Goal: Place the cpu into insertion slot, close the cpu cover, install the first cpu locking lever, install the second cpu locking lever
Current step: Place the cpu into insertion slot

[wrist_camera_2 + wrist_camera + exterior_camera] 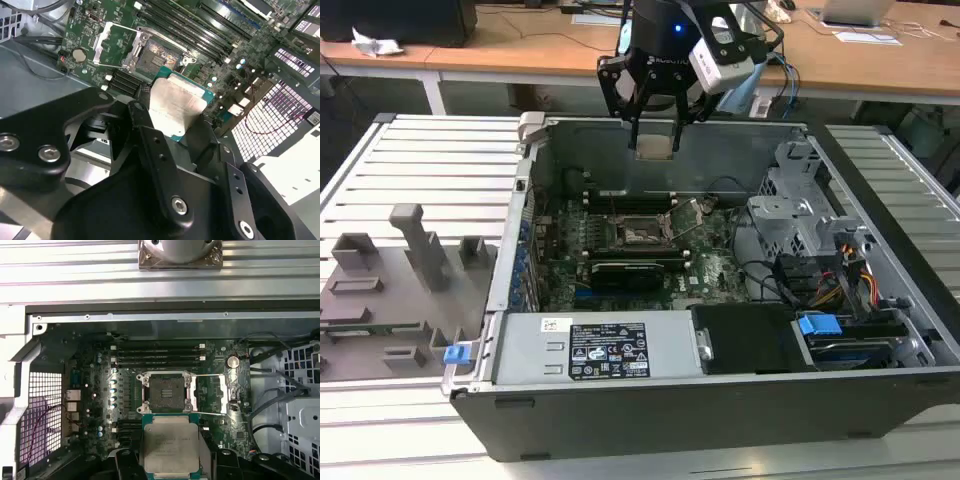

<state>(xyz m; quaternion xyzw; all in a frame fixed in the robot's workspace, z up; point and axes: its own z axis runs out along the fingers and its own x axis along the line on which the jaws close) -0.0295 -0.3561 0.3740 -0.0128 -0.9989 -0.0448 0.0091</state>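
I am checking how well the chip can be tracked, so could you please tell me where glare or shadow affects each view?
Second wrist view: glare whitens the metal top of the chip held in the hand. First wrist view: the chip is evenly lit, the socket dark. Exterior view: the computer case interior is dimmer than the bright desk behind.

The cpu [170,447] has a dull silver-grey metal top with a green edge. The fingers [145,125] are matt black with shiny screw heads. The insertion slot [165,392] is dark, rimmed in silvery metal; the cpu cover [231,389] is thin bright metal. The tabletop [420,160] is ribbed shiny silver metal
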